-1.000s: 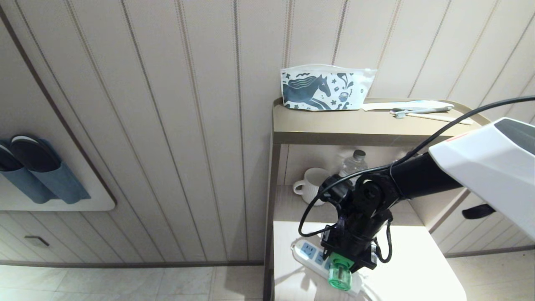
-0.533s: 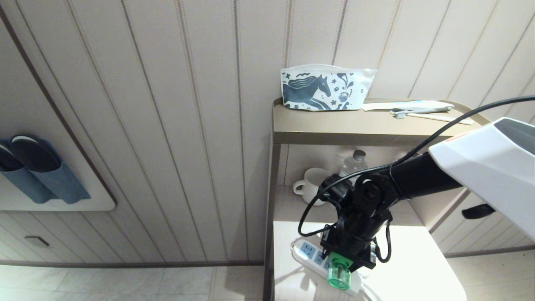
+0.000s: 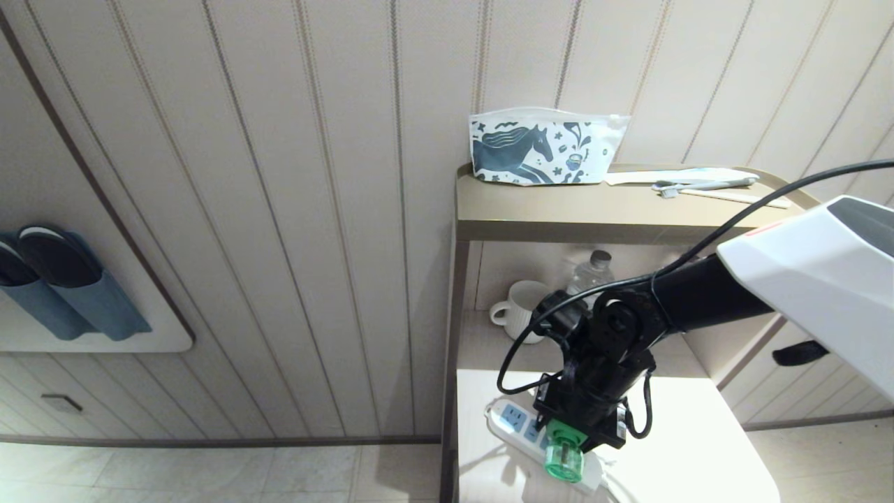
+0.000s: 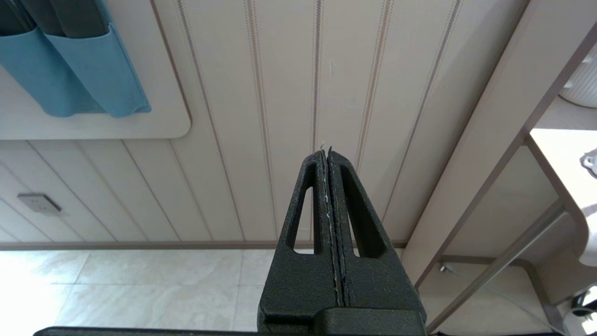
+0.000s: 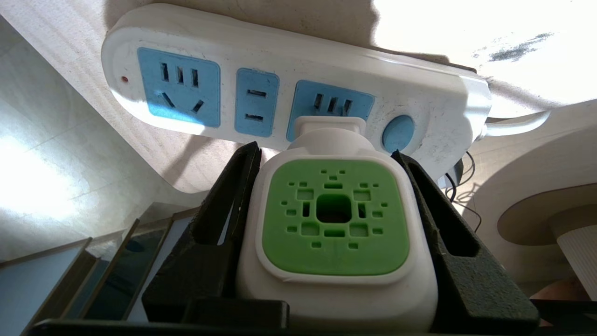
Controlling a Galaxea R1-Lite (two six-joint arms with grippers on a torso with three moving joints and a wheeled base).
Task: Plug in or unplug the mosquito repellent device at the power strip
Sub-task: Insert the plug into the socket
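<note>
Pale panelled wall backed the low table (image 3: 698, 454) at lower right of the head view, where the right gripper (image 5: 326, 224) clamped the mosquito repellent device (image 5: 335, 224), seated in the power strip (image 5: 280, 88); release or extraction remained. Left gripper (image 4: 329, 154) hung closed, empty.

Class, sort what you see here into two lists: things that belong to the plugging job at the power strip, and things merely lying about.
Belongs to the job:
- mosquito repellent device, held between the right end effector fingers, its plug at a socket
- power strip on the lower surface

Lying about:
- horse-print pouch on the top shelf
- toothbrush beside it
- white mug
- water bottle
- slippers in the wall holder
- left end effector, shut, idle
</note>
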